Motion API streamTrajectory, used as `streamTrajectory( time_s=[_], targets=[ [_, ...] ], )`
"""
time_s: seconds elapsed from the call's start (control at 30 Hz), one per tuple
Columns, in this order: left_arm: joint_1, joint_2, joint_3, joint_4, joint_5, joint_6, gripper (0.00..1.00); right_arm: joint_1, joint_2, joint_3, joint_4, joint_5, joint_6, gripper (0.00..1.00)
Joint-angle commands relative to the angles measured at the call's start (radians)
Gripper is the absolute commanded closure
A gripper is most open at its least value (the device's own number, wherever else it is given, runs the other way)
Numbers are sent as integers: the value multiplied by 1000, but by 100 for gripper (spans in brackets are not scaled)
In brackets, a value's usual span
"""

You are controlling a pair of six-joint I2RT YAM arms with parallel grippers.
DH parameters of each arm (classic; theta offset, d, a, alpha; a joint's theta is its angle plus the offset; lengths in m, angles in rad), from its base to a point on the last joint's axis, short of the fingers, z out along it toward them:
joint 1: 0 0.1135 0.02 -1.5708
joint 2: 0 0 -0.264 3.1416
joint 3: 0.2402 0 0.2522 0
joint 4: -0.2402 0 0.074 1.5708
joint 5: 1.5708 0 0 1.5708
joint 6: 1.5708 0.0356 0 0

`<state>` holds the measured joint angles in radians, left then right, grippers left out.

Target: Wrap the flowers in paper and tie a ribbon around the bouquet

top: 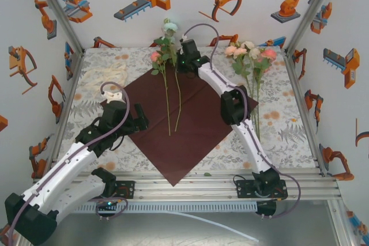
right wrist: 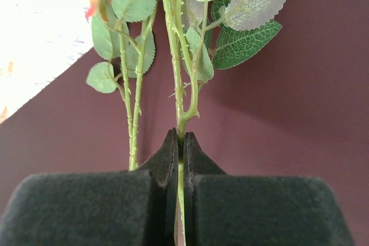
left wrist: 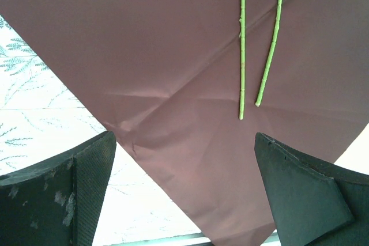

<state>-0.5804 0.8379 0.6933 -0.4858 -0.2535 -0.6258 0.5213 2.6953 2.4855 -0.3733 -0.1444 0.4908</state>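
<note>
**Q:** What does the overhead camera give you?

**A:** The burgundy paper (top: 196, 128) lies like a diamond on the floral tablecloth (top: 277, 125), with one corner at the near edge. Two roses (top: 167, 84) lie on it with their stems pointing toward my bases. One pink bloom and one pale bloom sit past the far corner. My right claw (top: 187, 61) is down among their leaves. My left claw (top: 140, 120) sits over the paper's left edge. A pink, peach and white bunch (top: 249, 53) lies to the right, its stems running past the paper's right corner. The cream ribbon (top: 109, 75) is heaped on the cloth at far left, close to the paper.

**Q:** And your left wrist?

**A:** My pads (left wrist: 81, 194) stand wide apart, holding nothing. Beyond them the paper (left wrist: 144, 56) has its edge slanting across the cloth (left wrist: 34, 113). The two green stem ends (left wrist: 241, 56) lie on it side by side, not touching.

**Q:** Right wrist?

**A:** Here my jaws are pinched together on one thorny rose stem (right wrist: 173, 56), which rises from between the pads (right wrist: 164, 162). A thinner stem (right wrist: 135, 119) runs just left of it, outside the grip. Green leaves (right wrist: 248, 21) spread above over the paper (right wrist: 288, 119). Pale cloth (right wrist: 40, 38) shows at upper left.
</note>
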Motion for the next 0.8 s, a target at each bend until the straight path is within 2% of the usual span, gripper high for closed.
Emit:
streamTrajectory(
  time_s=[0.0,0.17,0.27,0.37,0.6,0.77],
  targets=[
    [11,17,-4,18,-3,-2,3,6,6,46,-3,-11,43,92],
    [18,33,4,22,15,-20,3,6,-33,44,-47,0,9,76],
    [18,24,6,16,40,-25,3,6,-117,9,-84,16,-39,65],
    [19,0,2,21,75,-25,3,5,-236,-84,-87,35,-82,59],
    [18,-77,-32,119,249,9,3,-3,-557,-361,-81,97,-192,57],
    [10,-68,-50,284,443,13,3,-41,-847,-671,-29,253,-292,56]
  ],
)
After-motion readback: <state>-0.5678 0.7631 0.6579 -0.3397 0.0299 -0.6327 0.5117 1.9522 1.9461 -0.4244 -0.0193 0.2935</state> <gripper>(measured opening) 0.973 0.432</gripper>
